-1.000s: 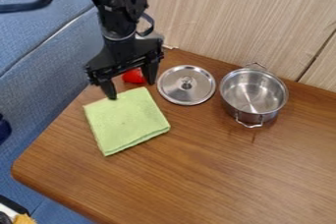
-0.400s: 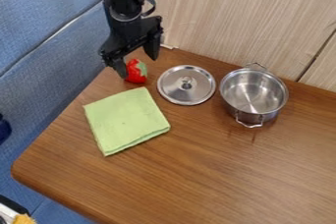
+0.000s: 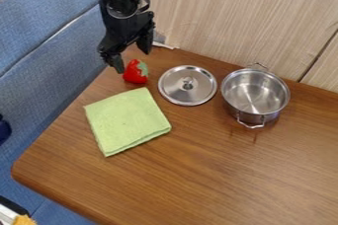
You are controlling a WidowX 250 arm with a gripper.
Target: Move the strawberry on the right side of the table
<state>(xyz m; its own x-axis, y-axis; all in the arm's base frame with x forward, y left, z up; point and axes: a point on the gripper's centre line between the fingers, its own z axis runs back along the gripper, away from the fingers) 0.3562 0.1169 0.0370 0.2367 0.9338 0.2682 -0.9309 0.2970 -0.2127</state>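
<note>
Red strawberry (image 3: 134,75) at the table's 11 o'clock

The black gripper (image 3: 132,60) hangs at the strawberry's 12 o'clock, released, its 2 fingers spread apart with nothing between them. From the strawberry, a folded green cloth (image 3: 127,122) lies at 6 o'clock and a metal lid (image 3: 174,89) near 4 o'clock. An uncovered steel pot (image 3: 255,94) stands at the lid's 3 o'clock.

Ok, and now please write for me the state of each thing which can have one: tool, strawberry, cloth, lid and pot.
Tool: open, above the strawberry.
Strawberry: resting on the table, not gripped.
Cloth: folded, lying flat.
Lid: off the pot, knob up.
Pot: upright, uncovered.
</note>
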